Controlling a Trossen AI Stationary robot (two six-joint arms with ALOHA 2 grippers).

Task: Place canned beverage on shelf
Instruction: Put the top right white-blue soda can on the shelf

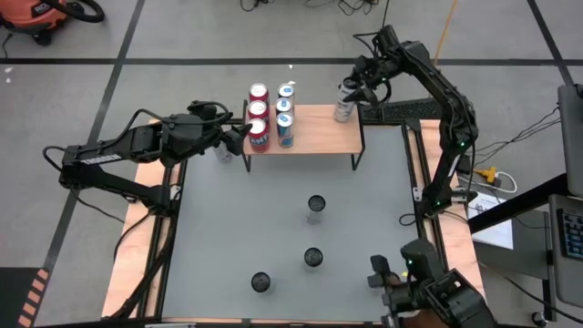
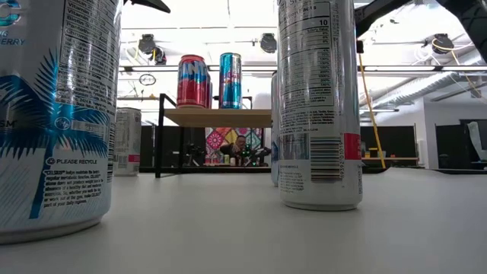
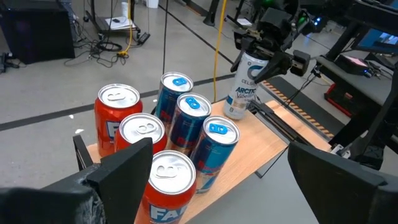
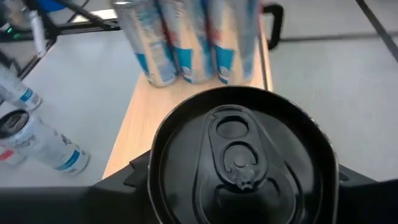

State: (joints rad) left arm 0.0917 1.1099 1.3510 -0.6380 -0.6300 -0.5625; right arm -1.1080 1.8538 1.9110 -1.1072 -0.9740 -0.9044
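Can: white Celsius can (image 1: pixel 344 102), rigid, slick, tippy, at shelf (image 1: pixel 319 132) right end
Hold: mid-body
Right tool (image 1: pixel 353 89): grasping the can
Left tool (image 1: pixel 239 134): released, beside shelf's left end

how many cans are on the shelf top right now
7: three red cans and three blue cans clustered at the shelf's left end, one white can in the right gripper at its right end.

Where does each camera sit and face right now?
High: overhead, straight down; both arms, shelf.
Low: table height, level across; cans up close, no clear gripper.
Left wrist: behind open left gripper, facing red and blue cans.
Right wrist: over white can, right gripper around it.
Shared: left wrist also shows that white can.
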